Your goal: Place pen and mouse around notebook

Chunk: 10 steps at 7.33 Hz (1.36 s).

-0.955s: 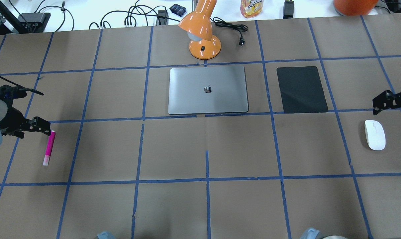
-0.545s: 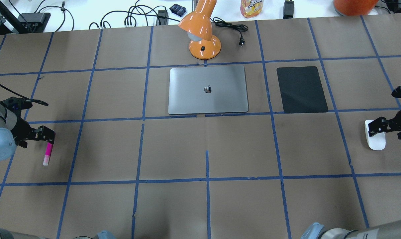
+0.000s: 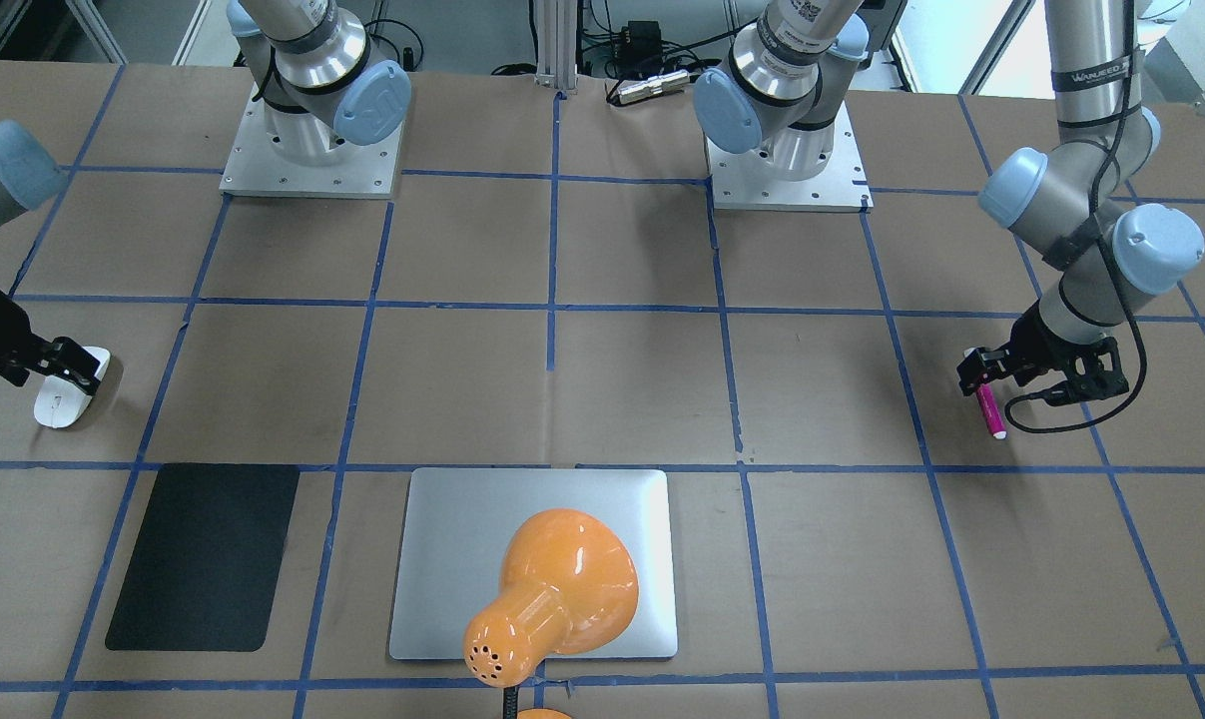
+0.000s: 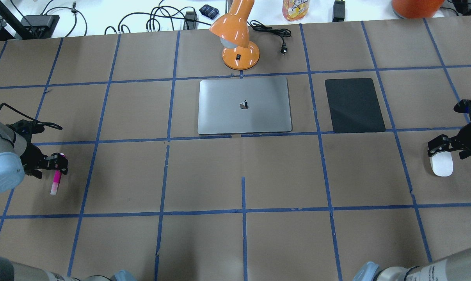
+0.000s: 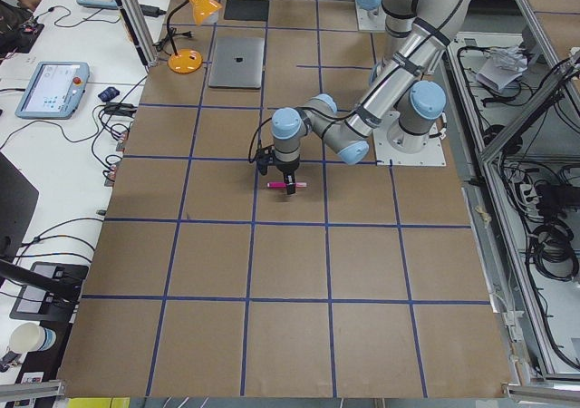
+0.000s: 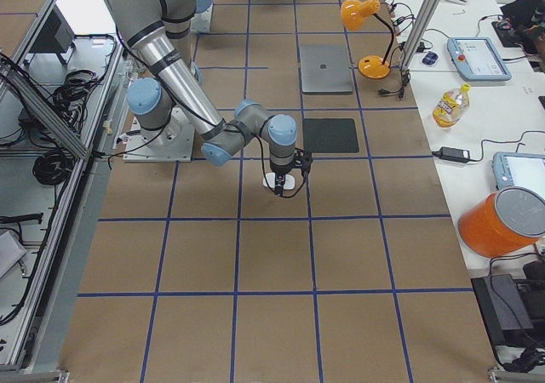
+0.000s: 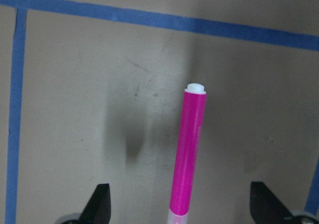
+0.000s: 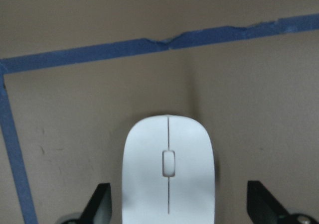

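**Sam:** What are the left fingers [image 7: 101, 204] doing?

**Mia:** They are wide apart, one on each side of the pink pen [image 7: 188, 154]. They don't touch it. The pen lies flat on the desk [image 4: 204, 175], far to the left of the notebook [image 4: 244, 105].

**Sam:** And the right fingers [image 8: 102, 201]?

**Mia:** Wide apart too, with the white mouse [image 8: 168, 174] between them. The mouse sits on the desk far to the right of the notebook, past the black mat [image 4: 354, 105]. An orange lamp [image 4: 237, 39] stands just behind the notebook.
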Tool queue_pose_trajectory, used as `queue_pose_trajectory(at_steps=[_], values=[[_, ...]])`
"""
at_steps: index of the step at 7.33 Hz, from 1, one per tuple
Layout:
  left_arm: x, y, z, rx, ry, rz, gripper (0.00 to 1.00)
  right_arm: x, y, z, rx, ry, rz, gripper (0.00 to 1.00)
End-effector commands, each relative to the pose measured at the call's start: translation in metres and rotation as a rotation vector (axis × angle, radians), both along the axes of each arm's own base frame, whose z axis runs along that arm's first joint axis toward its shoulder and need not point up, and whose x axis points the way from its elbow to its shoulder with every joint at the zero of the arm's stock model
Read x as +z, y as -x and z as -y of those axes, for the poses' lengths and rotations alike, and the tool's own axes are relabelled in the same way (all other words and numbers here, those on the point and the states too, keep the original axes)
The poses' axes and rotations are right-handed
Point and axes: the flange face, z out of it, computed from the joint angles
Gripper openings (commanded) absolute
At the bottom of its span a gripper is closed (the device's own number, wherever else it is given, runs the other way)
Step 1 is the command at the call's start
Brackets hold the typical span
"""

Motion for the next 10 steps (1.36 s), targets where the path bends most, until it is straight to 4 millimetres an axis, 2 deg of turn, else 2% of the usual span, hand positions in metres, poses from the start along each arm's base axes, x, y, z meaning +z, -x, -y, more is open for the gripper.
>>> queue_pose_trajectory(at_steps=[1,2,3,4,5,7,8,9,10], values=[[-0.004,-0.002,-0.002,-0.019,-0.008,-0.006,0.61,0.002,-0.008,0.018,0.025,0.017,0.003,0.92],[-0.004,-0.002,-0.002,-0.026,-0.007,-0.008,0.49,-0.022,-0.006,0.019,0.026,-0.024,0.022,0.92],[-0.004,-0.002,-0.002,-0.024,-0.009,-0.012,0.11,-0.023,-0.005,0.019,0.025,-0.036,0.018,0.92],[-0.005,0.000,-0.003,-0.024,-0.014,-0.018,0.09,-0.016,-0.003,0.016,0.025,-0.046,-0.005,0.92],[-0.003,0.001,-0.003,-0.026,-0.013,-0.017,0.01,-0.013,0.000,0.016,0.024,-0.058,-0.029,0.92],[0.025,0.011,0.001,-0.023,-0.032,-0.022,0.00,-0.005,-0.005,0.010,0.022,-0.083,-0.005,0.87],[0.052,0.041,0.015,0.031,-0.035,-0.008,0.00,-0.007,-0.006,0.007,0.021,-0.085,0.003,0.87],[0.076,0.094,0.021,0.090,-0.080,-0.018,0.00,-0.006,-0.006,0.008,0.022,-0.087,-0.001,0.78],[0.100,0.144,0.020,0.176,-0.098,-0.009,0.00,-0.007,-0.006,0.007,0.022,-0.087,0.001,0.58]])
